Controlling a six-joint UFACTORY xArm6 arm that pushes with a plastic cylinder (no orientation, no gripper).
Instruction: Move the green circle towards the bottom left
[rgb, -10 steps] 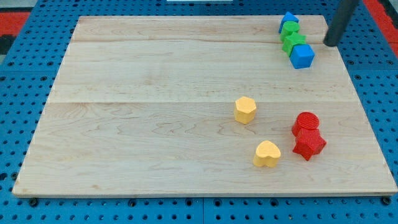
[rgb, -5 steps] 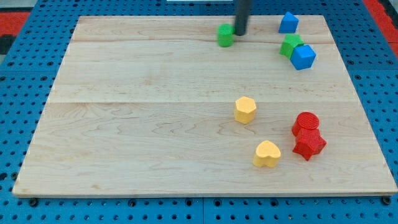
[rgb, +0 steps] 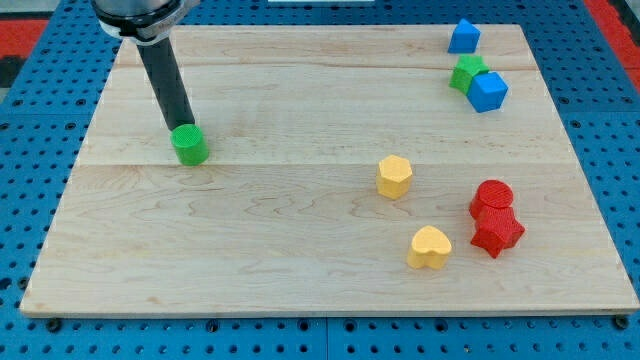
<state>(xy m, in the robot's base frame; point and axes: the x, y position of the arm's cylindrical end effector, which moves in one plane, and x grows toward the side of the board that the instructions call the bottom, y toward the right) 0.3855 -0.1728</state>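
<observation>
We are resting my tip (rgb: 181, 130), a bare rod without any hand, against the green circle (rgb: 189, 146)'s upper edge; pushing squarely down-left should be keeping it from slipping aside.

Arm end: a straight, smooth, dark grey-black rod is narrowing slightly to my tip (rgb: 183, 128); a wider, rounded dark collar is capping its upper end.

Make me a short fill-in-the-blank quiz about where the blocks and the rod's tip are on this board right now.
1. My tip touches the ___ circle from the view's top.
2. The blue cube sits beside a ___ block.
3. The two yellow blocks lie to the view's ___ of the red blocks.

Missing words: green; green; left
</observation>
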